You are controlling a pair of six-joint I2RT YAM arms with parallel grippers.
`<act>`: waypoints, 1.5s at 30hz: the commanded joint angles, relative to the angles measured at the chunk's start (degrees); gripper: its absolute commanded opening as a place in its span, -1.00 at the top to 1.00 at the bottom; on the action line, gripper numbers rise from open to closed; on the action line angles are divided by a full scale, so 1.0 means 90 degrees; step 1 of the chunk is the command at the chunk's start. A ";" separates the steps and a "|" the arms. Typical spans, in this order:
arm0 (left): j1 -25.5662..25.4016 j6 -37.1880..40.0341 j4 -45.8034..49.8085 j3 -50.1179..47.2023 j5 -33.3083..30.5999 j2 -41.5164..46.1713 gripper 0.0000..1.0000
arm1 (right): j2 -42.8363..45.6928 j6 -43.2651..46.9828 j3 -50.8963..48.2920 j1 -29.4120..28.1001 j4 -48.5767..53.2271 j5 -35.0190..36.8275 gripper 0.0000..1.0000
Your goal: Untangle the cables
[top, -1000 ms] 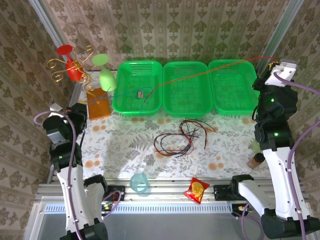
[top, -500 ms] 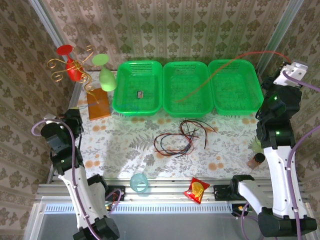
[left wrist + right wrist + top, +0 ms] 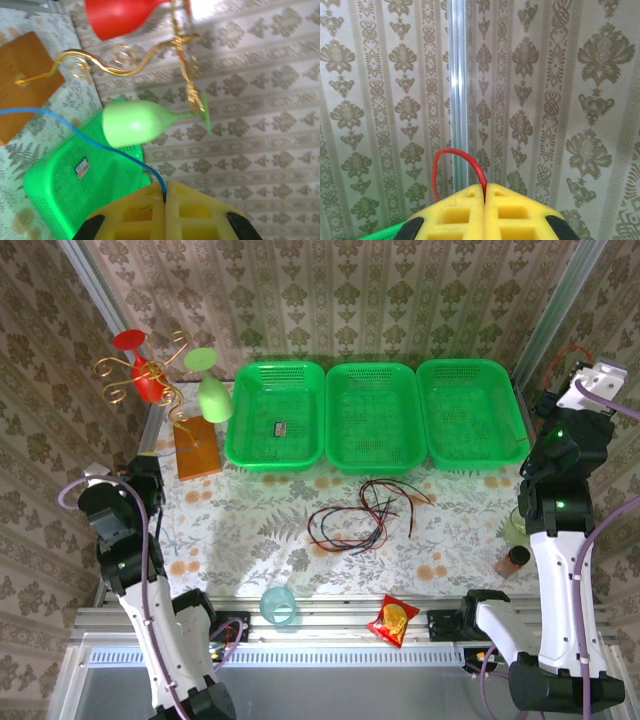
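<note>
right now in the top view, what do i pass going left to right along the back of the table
red goblet → green goblet → left green basket → middle green basket → right green basket

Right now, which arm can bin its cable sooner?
Likely right: left gripper pinches the blue cable farther from a green basket; right gripper, holding the red cable, is nearer one.
</note>
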State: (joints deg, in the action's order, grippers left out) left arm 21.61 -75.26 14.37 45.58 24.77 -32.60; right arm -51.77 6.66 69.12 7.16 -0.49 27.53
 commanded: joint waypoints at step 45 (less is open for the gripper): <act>-0.5572 0.2584 0.0143 0.2625 -0.2415 -0.2008 1.00 | -0.2679 -0.2392 -0.0674 -0.0014 0.0751 -0.1633 1.00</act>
State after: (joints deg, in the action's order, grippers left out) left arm -27.49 -54.13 17.80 67.18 4.43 -50.33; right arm -74.50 -10.87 63.13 7.14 4.10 14.63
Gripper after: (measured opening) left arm 0.043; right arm 0.065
